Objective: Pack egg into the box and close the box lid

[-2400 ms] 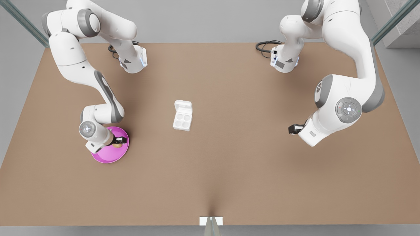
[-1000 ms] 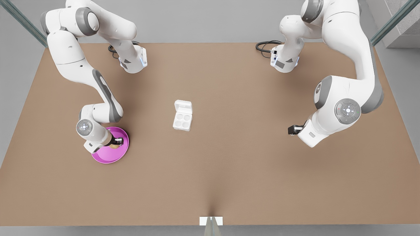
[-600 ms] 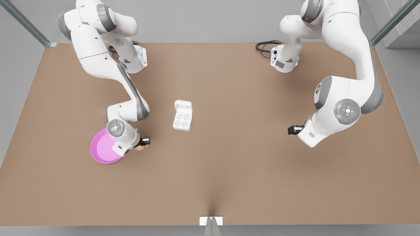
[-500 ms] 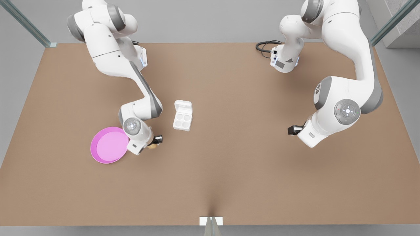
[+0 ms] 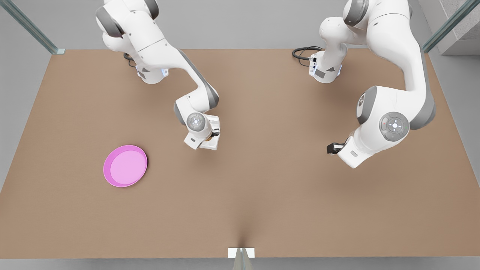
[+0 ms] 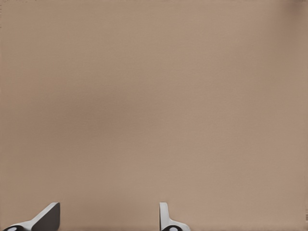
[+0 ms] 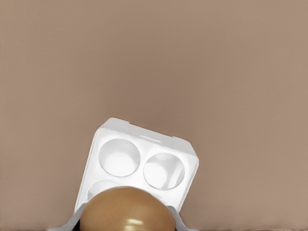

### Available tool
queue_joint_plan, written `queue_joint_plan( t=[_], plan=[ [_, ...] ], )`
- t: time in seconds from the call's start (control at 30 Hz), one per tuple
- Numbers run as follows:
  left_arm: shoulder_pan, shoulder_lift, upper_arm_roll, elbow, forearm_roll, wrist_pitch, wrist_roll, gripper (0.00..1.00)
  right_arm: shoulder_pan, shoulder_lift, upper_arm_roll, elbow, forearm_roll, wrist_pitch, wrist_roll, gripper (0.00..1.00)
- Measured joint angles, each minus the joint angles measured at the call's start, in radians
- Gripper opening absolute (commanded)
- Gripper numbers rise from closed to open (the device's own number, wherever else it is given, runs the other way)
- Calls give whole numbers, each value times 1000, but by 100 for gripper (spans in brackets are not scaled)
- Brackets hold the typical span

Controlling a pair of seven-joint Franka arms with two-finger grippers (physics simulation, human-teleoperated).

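Note:
The white box [image 5: 215, 144] lies open at the table's middle, and its lid [image 5: 215, 120] peeks out behind the wrist above it. My right gripper [image 5: 212, 135], on the arm at the front view's left, hovers over the cups, shut on the tan-brown egg [image 7: 127, 211]. In the right wrist view the box [image 7: 144, 161] sits just beyond the egg, with two cups in full sight and a third half hidden. My left gripper [image 5: 330, 148], on the arm at the front view's right, waits open [image 6: 107, 221] above bare table.
An empty round pink plate [image 5: 125, 165] lies at the front view's left. Both arm bases and a black cable [image 5: 303, 52] stand along the far edge. A small white bracket [image 5: 241, 252] sits at the near edge.
My right gripper lifted the egg off the pink plate and carried it toward the front view's right until it hung over the box. The left arm barely moved.

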Motion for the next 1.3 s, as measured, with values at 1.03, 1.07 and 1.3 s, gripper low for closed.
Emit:
queue_joint_plan(
  t=[1.03,1.07,1.3],
  plan=[
    [-746,235,-243,-148,134,252,-528,100,-727,-321,83,439,-161,-405,-200,100],
    [-739,256,-240,-150,154,291,-558,100,-740,-325,96,444,-162,-409,-213,100],
    [-726,385,-236,-145,280,488,-729,100,-768,-323,103,449,-188,-454,-286,100]
  ],
)
